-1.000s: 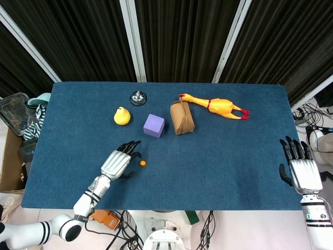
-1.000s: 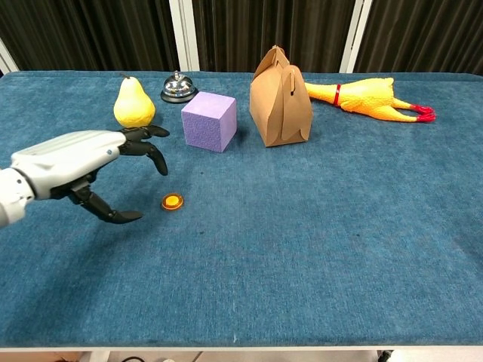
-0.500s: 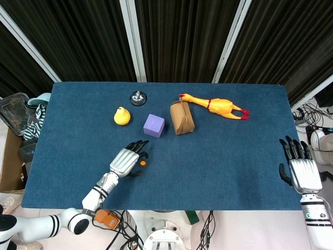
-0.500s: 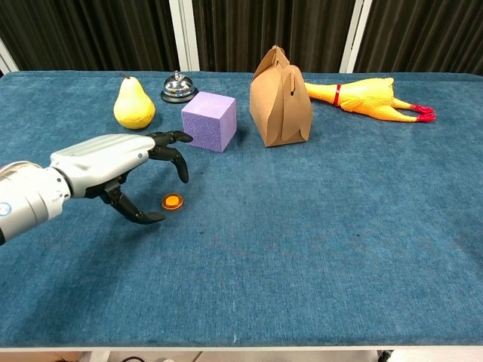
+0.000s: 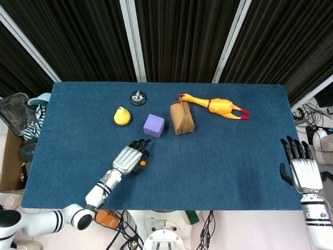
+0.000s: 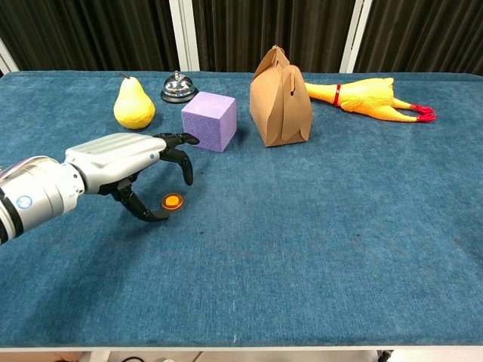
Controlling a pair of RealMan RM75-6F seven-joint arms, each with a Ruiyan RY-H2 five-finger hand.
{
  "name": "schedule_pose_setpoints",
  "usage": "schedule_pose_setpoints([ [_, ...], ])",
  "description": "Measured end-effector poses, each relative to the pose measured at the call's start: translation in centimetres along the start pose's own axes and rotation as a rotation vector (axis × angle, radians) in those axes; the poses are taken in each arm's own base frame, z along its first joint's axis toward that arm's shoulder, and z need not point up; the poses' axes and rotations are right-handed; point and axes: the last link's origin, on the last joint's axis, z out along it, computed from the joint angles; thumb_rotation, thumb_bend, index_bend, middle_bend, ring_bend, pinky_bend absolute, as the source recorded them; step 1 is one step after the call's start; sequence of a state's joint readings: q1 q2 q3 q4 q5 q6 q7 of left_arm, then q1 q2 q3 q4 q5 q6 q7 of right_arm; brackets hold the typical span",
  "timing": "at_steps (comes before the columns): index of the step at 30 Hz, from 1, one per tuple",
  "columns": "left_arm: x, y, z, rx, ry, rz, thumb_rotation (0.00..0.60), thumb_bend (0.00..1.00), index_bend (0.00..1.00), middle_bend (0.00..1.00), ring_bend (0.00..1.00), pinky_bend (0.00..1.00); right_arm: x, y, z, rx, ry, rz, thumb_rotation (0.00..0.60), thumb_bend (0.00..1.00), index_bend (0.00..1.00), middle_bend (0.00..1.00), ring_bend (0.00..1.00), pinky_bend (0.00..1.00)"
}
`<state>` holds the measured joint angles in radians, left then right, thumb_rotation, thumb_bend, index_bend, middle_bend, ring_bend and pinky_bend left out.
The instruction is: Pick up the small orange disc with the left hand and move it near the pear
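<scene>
purple cube, brown paper bag, rubber chicken, call bell

The bench has soft, fuzzy blue cloth. The bell is shiny metal. The bag is dull brown paper. The chicken looks like smooth rubber.

On the blue cloth-covered counter lie six things, one of each kind: one small orange disc, one yellow pear, one silver call bell, one purple foam cube, one brown paper bag, one yellow rubber chicken.
</scene>
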<state>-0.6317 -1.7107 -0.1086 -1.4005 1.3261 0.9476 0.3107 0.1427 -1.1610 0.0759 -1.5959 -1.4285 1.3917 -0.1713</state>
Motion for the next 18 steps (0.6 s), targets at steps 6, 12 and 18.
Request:
schedule_pose_setpoints([
  [6, -0.23, -0.39, -0.09, 0.017, -0.017, 0.008, 0.6, 0.23, 0.39, 0.0, 0.0, 0.13, -0.05, -0.06, 0.0, 0.002, -0.002, -0.003, 0.6, 0.69, 0.0, 0.03, 0.11, 0.08],
  [12, -0.16, -0.36, 0.39, 0.013, -0.026, 0.021, 0.6, 0.24, 0.41, 0.0, 0.0, 0.13, -0.05, -0.06, 0.02, 0.001, -0.002, -0.004, 0.6, 0.69, 0.0, 0.03, 0.11, 0.08],
  [18, 0.04, -0.54, 0.52, 0.018, -0.03, 0.034, 0.6, 0.24, 0.44, 0.01, 0.0, 0.13, -0.08, -0.12, 0.02, 0.004, -0.003, -0.004, 0.6, 0.69, 0.0, 0.03, 0.11, 0.08],
])
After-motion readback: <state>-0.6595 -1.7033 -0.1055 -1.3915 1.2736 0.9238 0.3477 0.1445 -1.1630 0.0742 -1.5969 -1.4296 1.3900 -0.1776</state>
